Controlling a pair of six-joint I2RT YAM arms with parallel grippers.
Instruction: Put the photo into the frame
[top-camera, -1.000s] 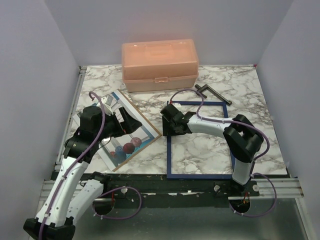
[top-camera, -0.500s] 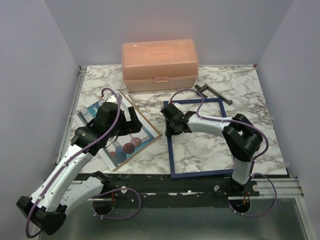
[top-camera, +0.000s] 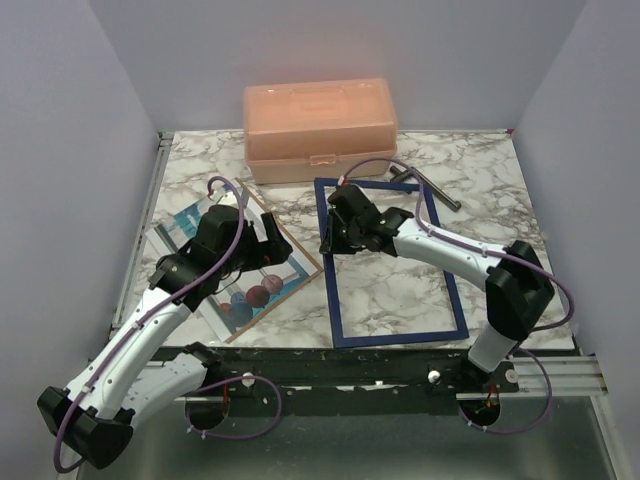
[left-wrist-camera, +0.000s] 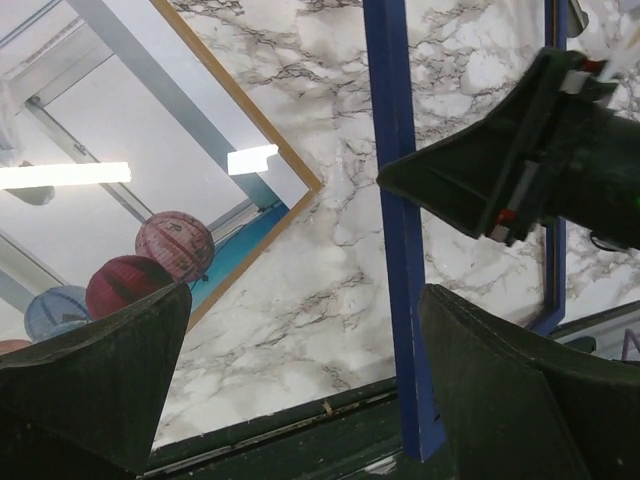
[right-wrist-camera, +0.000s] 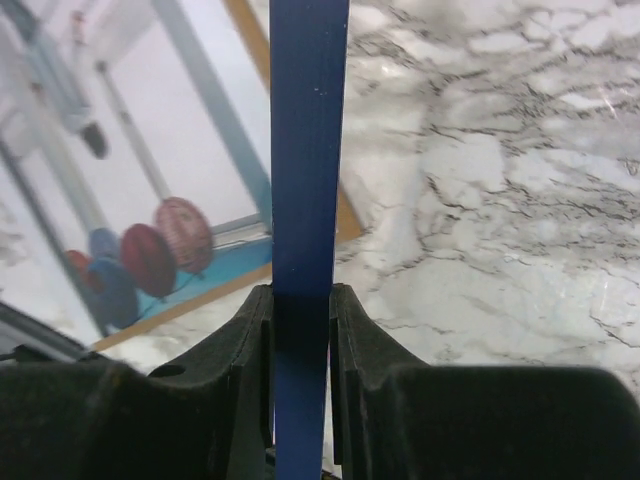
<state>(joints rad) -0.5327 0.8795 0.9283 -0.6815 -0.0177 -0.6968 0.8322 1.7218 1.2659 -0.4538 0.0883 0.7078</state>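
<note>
Photo (top-camera: 250, 297): at the left of the top view, face up on a brown board (right-wrist-camera: 348, 215) on the counter (top-camera: 480, 170). It looks thin, glossy and light, probably bendy and slippery, so an edge is the best place to take it.
Left jaws: spread wide over the photo's right corner, holding nothing.
Frame (top-camera: 400, 340): centre-right of the top view, blue side up. It looks stiff and light, and its narrow rails suit a pinch.
Right jaws: closed onto the frame's left rail near its middle, pinching it.

Bare marble (top-camera: 400, 290) lies free inside the frame (top-camera: 400, 338); the peach box (top-camera: 320, 130) blocks the back edge.
</note>
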